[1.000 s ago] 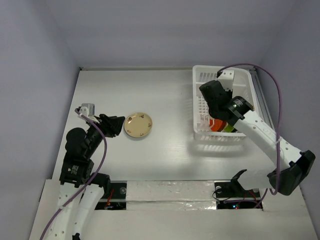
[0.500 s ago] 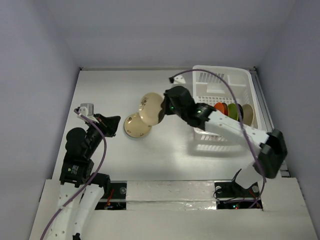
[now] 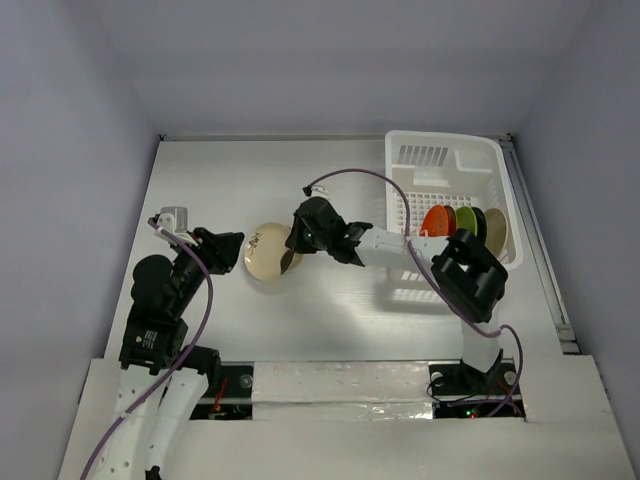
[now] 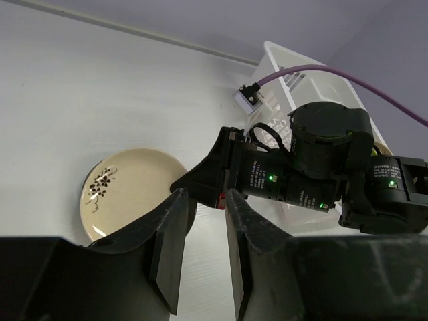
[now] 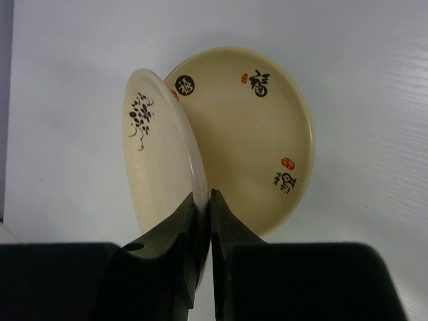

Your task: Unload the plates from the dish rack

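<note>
Right gripper [image 5: 204, 200] pinching the lower rim of a cream plate [image 5: 160, 154], one finger pressed on each side of the edge. That plate is held at a tilt, with a dark sprig motif on the face turned to the wrist camera. Directly beyond it a second cream plate [image 5: 251, 134] lies flat on the white table [image 3: 220, 180]; black characters and small red stamps mark its inside. Cannot tell whether the held plate touches the flat one. From above, the right arm [image 3: 400, 245] is stretched from right to left across the table, its tip at the right rim of the flat plate. A purple cable [image 3: 360, 175] loops over it. Left gripper [image 4: 200, 227] has its fingers spread with a clear gap and nothing between them; it sits near the left rim of the flat plate, not touching it. Dish rack [image 3: 440, 140] sits at the far right of the table, well apart from the two cream plates. Five plates stand on edge in a row inside it, toward its near right part: red-orange plate [image 3: 434, 220], dark brown plate, lime green plate [image 3: 465, 219], dark plate [image 3: 479, 222], tan plate [image 3: 495, 228]. Motifs on these are too small to make out.
</note>
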